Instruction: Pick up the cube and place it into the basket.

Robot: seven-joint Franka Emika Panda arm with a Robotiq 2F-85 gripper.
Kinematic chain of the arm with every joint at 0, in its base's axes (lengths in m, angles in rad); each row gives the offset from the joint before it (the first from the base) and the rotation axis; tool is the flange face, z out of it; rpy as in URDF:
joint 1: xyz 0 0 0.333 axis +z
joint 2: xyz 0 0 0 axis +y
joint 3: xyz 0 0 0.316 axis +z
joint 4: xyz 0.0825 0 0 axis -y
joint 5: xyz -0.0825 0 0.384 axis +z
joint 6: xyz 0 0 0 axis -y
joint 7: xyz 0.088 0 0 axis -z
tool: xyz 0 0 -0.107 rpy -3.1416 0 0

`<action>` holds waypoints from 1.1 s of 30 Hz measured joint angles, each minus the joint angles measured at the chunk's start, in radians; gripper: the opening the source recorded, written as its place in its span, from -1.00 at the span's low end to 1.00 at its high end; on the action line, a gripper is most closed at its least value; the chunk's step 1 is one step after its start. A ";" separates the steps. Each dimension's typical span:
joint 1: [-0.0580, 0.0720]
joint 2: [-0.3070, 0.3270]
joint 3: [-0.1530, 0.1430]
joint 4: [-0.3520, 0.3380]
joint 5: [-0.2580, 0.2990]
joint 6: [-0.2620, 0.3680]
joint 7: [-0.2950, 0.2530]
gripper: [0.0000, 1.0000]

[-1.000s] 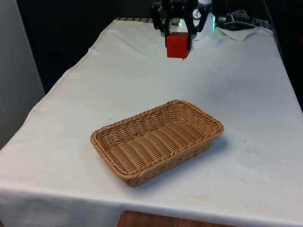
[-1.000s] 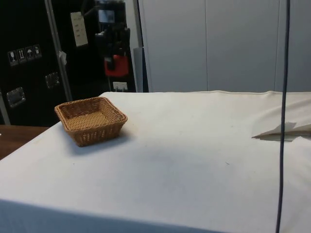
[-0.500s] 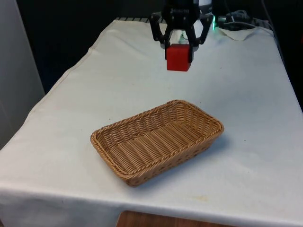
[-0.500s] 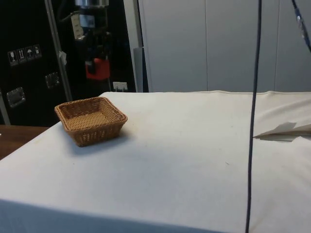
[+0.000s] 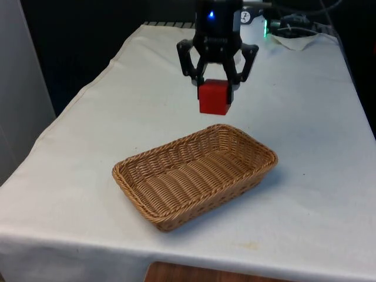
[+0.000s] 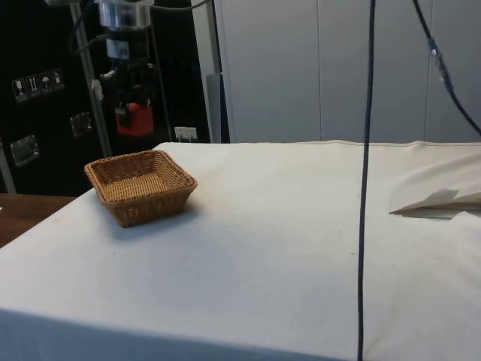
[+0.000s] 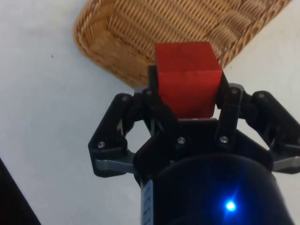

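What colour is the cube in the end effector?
Red. The cube shows best in the front view, held above the table.

cube (image 5: 214, 97): red | basket (image 5: 194, 174): tan woven wicker | gripper (image 5: 215, 82): black | cloth (image 5: 305, 117): white, apparently plain

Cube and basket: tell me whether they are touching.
Apart. In the side view the red cube, held in the gripper, hangs above the basket with dark background showing between them. The front view also shows cloth between cube and rim.
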 measured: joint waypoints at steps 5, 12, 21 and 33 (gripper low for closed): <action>-0.007 0.047 -0.004 0.037 0.011 0.004 -0.007 -1.00; -0.016 0.098 -0.016 0.073 0.031 0.015 -0.029 -1.00; -0.030 0.184 -0.030 0.156 0.055 0.027 -0.047 -1.00; -0.037 0.291 -0.036 0.258 0.072 0.027 -0.049 -1.00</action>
